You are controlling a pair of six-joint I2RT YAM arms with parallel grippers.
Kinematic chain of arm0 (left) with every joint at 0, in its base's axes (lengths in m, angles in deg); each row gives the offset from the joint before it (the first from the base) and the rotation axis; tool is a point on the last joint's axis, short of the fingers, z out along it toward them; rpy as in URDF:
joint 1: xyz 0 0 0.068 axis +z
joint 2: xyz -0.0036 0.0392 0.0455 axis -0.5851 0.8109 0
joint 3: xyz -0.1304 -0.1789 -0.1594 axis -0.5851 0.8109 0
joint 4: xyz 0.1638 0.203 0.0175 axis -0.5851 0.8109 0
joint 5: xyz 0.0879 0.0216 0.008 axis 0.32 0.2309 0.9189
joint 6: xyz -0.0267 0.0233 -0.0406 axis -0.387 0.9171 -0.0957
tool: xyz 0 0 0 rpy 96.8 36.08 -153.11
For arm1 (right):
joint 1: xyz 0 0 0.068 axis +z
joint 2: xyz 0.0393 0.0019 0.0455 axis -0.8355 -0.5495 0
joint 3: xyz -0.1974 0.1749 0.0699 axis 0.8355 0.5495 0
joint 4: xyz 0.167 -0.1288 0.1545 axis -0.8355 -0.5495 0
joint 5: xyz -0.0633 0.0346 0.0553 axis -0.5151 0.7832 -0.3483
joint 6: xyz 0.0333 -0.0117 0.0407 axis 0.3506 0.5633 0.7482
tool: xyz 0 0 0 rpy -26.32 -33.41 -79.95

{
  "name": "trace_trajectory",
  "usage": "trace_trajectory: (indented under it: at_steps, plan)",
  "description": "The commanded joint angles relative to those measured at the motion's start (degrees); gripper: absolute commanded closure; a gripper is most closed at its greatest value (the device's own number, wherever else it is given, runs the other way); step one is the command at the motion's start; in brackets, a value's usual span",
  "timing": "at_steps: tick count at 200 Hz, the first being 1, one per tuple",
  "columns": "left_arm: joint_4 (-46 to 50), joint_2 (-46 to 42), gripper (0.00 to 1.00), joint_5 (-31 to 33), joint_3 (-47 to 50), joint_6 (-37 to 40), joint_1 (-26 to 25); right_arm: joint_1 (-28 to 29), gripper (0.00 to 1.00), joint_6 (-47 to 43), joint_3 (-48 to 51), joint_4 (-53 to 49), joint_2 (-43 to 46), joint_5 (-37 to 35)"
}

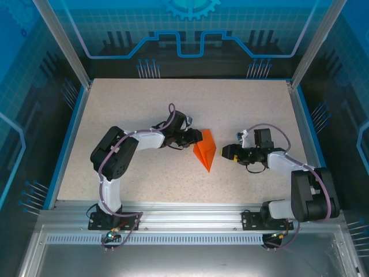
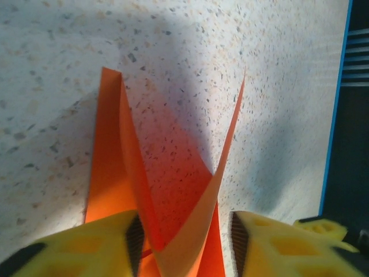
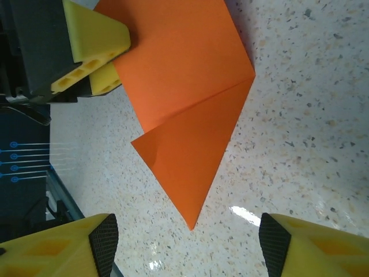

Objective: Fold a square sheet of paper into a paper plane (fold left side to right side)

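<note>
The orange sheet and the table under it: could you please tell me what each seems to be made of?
Orange sheet: thin matte paper, going by its sharp crease and upstanding flaps. Table: hard speckled top, perhaps laminate or stone-look composite; slightly glossy, as it shows a bright glare spot.

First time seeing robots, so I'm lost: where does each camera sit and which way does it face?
Top external: above and behind the arms, facing down at the table; both arms show.
Left wrist: on the left arm, facing along the left jaws, which straddle the orange paper.
Right wrist: on the right arm, facing down past the open right jaws.
All three share the orange paper.
</note>
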Motion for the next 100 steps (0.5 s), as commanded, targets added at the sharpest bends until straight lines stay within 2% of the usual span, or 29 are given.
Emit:
trace_trajectory:
  at_steps: [1, 19, 38, 50, 100]
  plan:
    - [-1.35, 0.43, 0.75, -2.98, -1.21, 3.64, -0.19, -2.23, 0.31, -1.79, -2.92, 2.87, -2.27, 4.87]
    - [-3.27, -0.28, 0.86, -4.52, 0.26, 5.46, -0.14, -2.84, 0.30, -3.79, -4.73, 3.95, -3.91, 6.40]
    - [-5.83, -1.34, 0.93, -6.43, 2.06, 6.91, -0.12, -3.02, 0.29, -6.11, -6.55, 5.09, -5.98, 7.33]
    - [-7.76, -1.78, 0.95, -8.08, 3.04, 7.67, -0.04, -3.12, 0.27, -7.06, -7.43, 5.93, -7.70, 7.92]
    - [-16.23, -2.73, 0.99, -14.50, 6.65, 8.20, 0.66, -3.76, 0.26, -10.07, -12.75, 7.32, -18.72, 14.03]
